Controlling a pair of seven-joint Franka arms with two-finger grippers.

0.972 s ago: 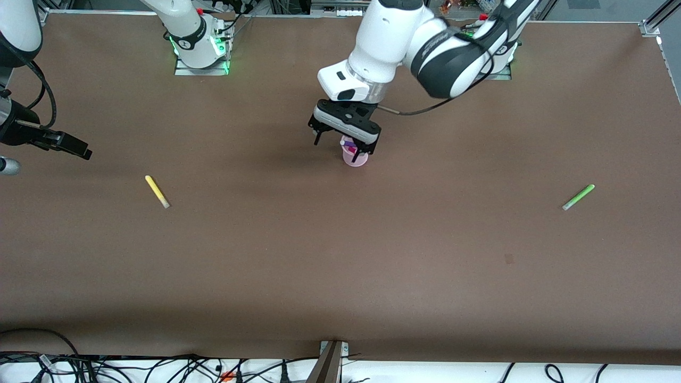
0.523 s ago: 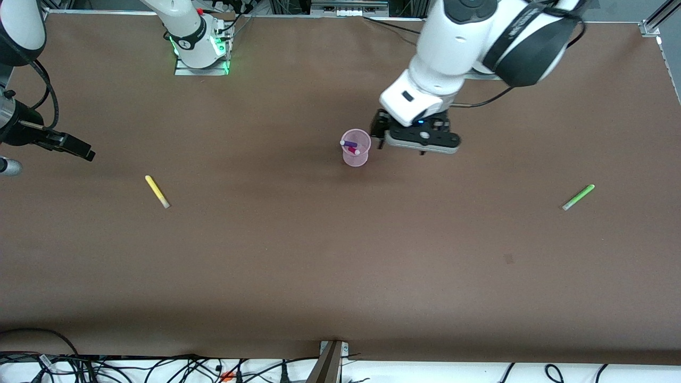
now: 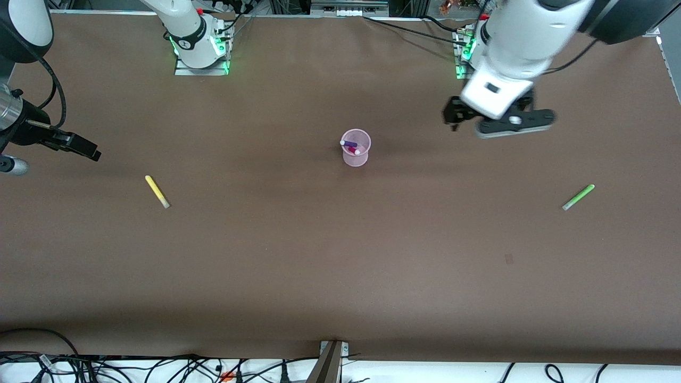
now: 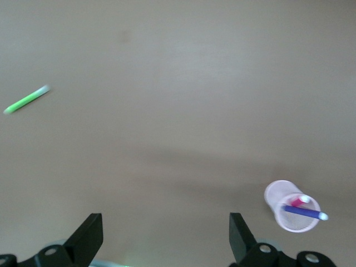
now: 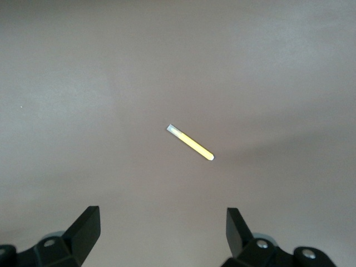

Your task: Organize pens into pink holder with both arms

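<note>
- Two pens stood in the pink holder (image 3: pixel 355 148), lower ends hidden.
- Yellow pen (image 3: pixel 157 191) and green pen (image 3: pixel 578 197) lay apart from the holder.
- Left claw (image 4: pixel 166 236) and right claw (image 5: pixel 162 229) were released, empty.

The whole table (image 3: pixel 340 266) is seen from a high camera facing the robots' bases. Each wrist camera is aimed down at the tabletop from well above. The pink holder (image 3: pixel 355 148) is shared with the left wrist view, the yellow pen (image 3: pixel 157 191) with the right.
</note>
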